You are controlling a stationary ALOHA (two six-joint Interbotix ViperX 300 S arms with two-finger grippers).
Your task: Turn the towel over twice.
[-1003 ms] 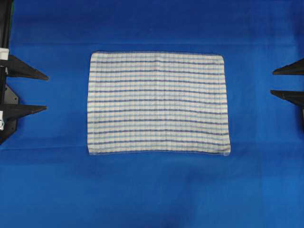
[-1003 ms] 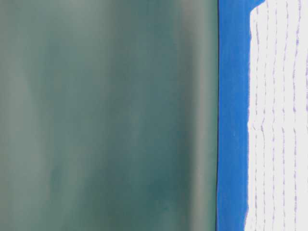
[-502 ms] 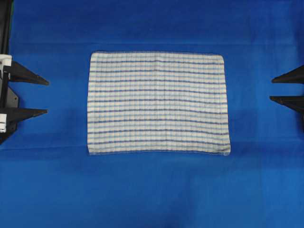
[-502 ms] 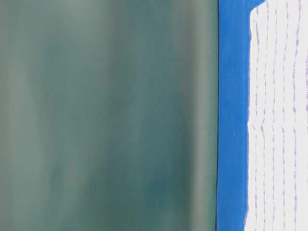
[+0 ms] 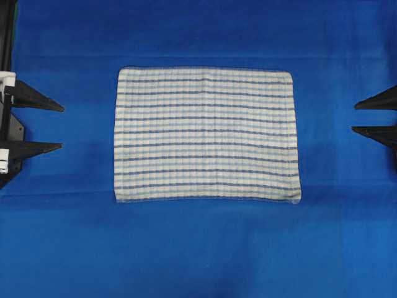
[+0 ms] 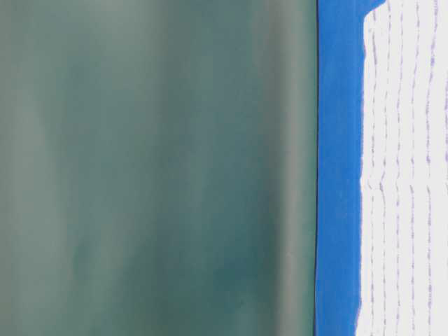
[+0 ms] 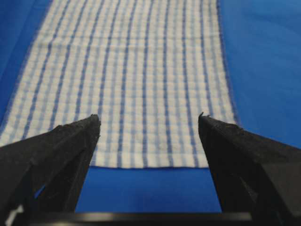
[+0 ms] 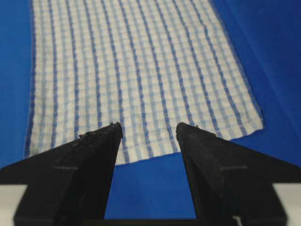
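The towel point(image 5: 206, 134) lay flat on the blue table covering point(image 5: 198, 248) as the left gripper point(image 5: 61, 126) and right gripper point(image 5: 356, 118) flanked it well apart, jaws spread and empty, apparently positioned to take opposite edges.

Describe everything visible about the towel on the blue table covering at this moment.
The towel is a rectangular white woven cloth with thin dark-blue and light-blue stripes running along its length and faint checks. It lies spread flat and unfolded on the blue table covering, near the middle, its edges slightly wavy and one corner a little rounded. Nothing rests on it. The left tool and right tool stand open off its short ends, clear of the cloth.
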